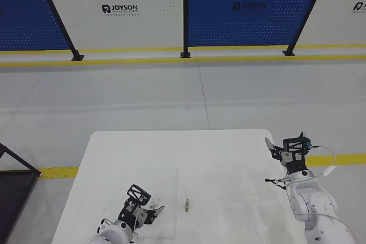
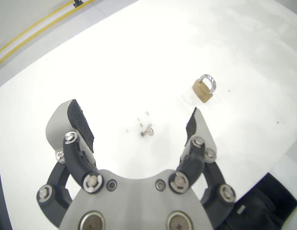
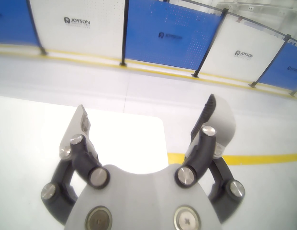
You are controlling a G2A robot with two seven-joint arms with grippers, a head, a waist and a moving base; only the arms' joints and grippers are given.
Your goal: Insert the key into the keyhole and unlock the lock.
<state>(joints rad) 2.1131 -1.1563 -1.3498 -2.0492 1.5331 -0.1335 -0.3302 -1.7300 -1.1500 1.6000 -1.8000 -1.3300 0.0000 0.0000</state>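
White table [image 2: 138, 48]; key [image 2: 147, 131] lying on it; brass padlock [image 2: 204, 89] nearby, apart.

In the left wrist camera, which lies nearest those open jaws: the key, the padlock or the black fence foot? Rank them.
1. key: on the table, right in front.
2. padlock: farther out, to one side.
3. black fence foot: beyond the table's far edge.

Blue and white barrier panels [image 1: 244, 21] line a pale floor [image 1: 171, 91].

Right gripper [image 3: 146, 102] (jaws apart) over table [image 3: 31, 132] corner
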